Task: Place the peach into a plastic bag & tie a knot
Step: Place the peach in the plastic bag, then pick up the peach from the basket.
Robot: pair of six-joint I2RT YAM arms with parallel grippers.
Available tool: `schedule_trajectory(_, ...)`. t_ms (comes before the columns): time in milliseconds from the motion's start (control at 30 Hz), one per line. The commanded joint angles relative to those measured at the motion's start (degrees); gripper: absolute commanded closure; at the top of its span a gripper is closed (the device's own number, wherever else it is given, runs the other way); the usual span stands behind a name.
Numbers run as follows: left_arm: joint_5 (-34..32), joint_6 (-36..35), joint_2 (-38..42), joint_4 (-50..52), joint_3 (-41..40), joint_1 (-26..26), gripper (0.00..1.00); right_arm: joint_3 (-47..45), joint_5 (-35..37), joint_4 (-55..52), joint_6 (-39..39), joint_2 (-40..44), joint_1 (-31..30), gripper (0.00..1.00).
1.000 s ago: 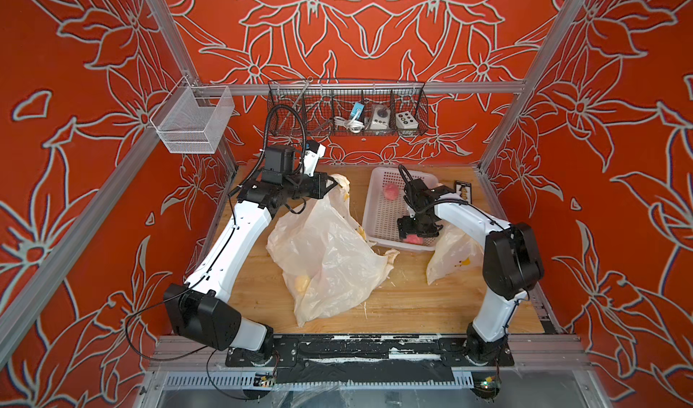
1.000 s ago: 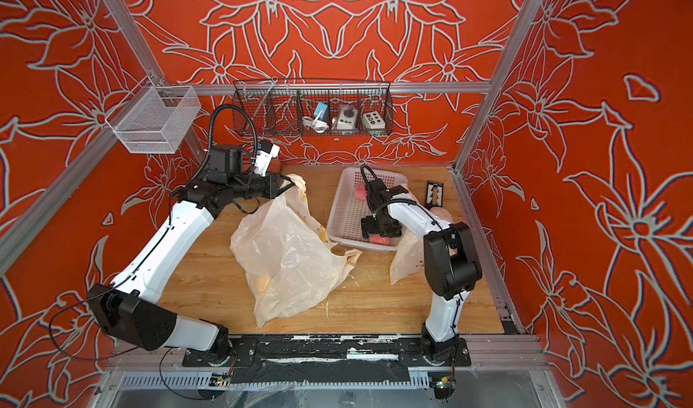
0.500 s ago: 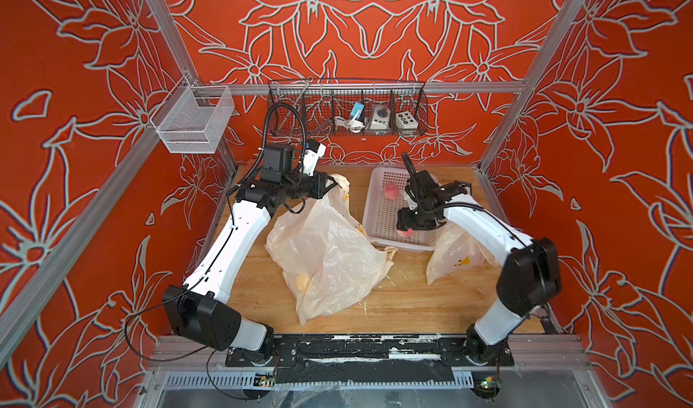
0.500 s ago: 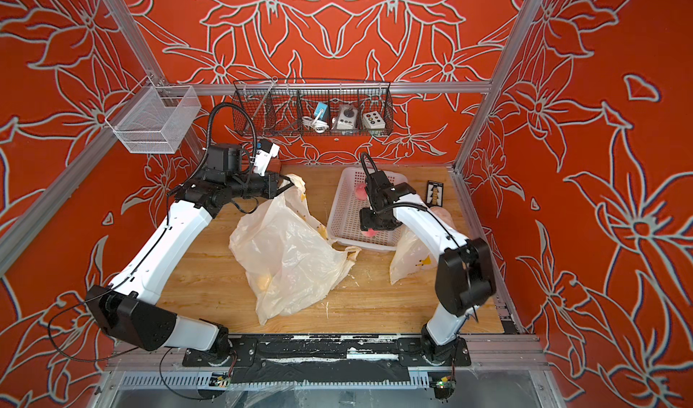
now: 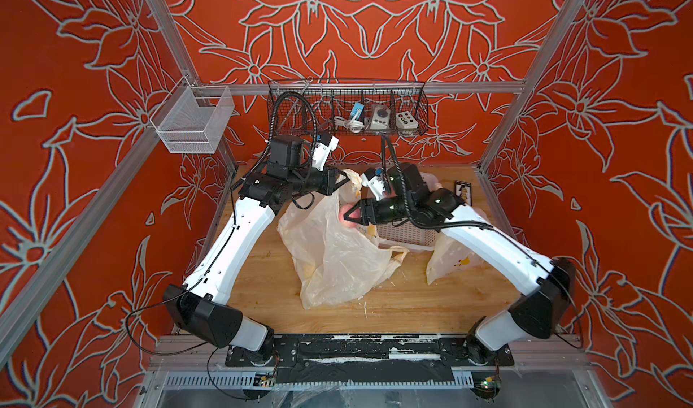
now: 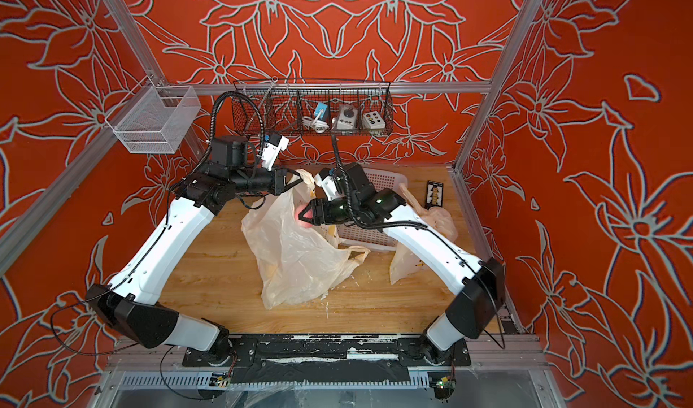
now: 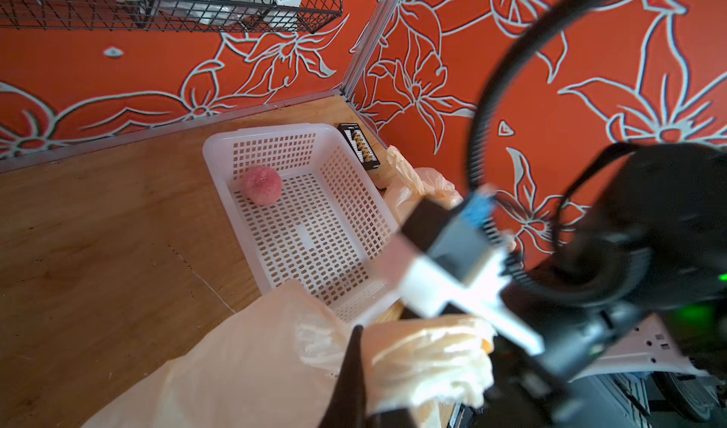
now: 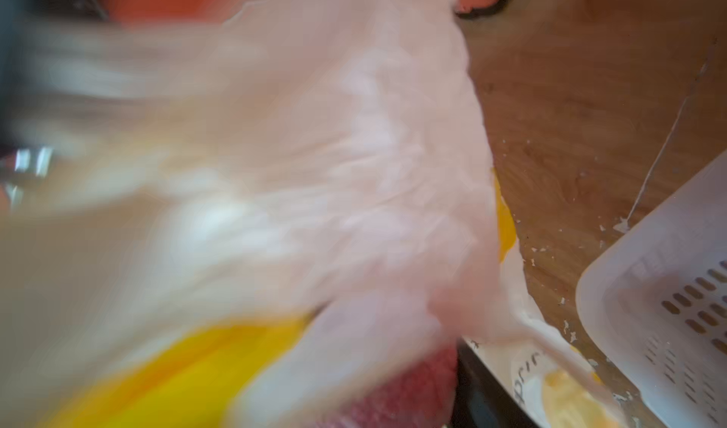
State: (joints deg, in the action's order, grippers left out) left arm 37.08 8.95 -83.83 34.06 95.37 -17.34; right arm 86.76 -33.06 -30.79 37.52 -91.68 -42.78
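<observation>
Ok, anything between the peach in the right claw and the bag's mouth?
Nothing separate shows. The peach in the right claw sits at the plastic bag, held up by the left claw; whether film covers its mouth is unclear.

The wooden tabletop carries a large pale bag spread over its middle, the far end raised off the wood. A white basket sits back right, overlapped by the bag's edge. A smaller bag lies just beside the basket, and a black card lies near the corner.
</observation>
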Motion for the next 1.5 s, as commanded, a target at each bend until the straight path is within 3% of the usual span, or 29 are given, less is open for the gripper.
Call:
schedule_trajectory(0, -0.3, 1.0, -0.4, -0.8, 0.6, 0.0, 1.0, -2.7, 3.4, 4.0, 5.3, -1.5, -0.7, 0.56)
schedule_trajectory(100, -0.6, 1.0, -0.1, -1.5, -0.4, 0.0, 1.0, -0.8, 4.4, 2.0, 1.6, -2.2, -0.7, 0.35)
schedule_trajectory(267, -3.2, -0.7, -1.1, -0.5, -0.8, 0.5, 1.0, 2.8, 0.9, -5.8, -4.2, -0.3, 0.7, 0.11)
schedule_trajectory(333, -6.0, -1.1, -1.6, 0.6, -1.0, 1.3, 1.0, 3.3, -0.3, -9.2, -6.2, 1.8, 3.1, 0.08)
schedule_trajectory(500, -10.7, -1.5, -1.6, 1.4, -3.3, 2.7, 1.0, 0.3, -0.9, -10.1, -5.1, 6.7, 14.7, 0.15)
schedule_trajectory(567, -10.3, -0.9, -1.1, 0.3, -4.8, 2.7, 1.0, 0.8, 6.5, -11.6, -5.9, 4.4, 18.5, 0.18)
schedule_trajectory(667, -9.8, -0.2, 0.1, -0.8, -6.4, 2.7, 1.0, 3.4, 20.3, -13.0, -7.6, -3.7, 21.1, 0.16)
schedule_trajectory(867, -7.3, -0.2, 2.4, -1.1, -7.8, 2.7, 1.0, 13.0, 28.9, -8.9, -7.4, -20.6, 21.8, 0.07)
schedule_trajectory(1200, -4.8, 0.2, 4.2, -1.8, -9.2, 2.7, 1.0, 27.4, 33.8, -5.6, -6.6, -38.6, 21.8, 0.06)
schedule_trajectory(1467, -4.5, -0.6, 4.9, -0.5, -8.8, 2.7, 1.0, 39.2, 36.3, -8.4, -6.4, -48.6, 21.9, 0.21)
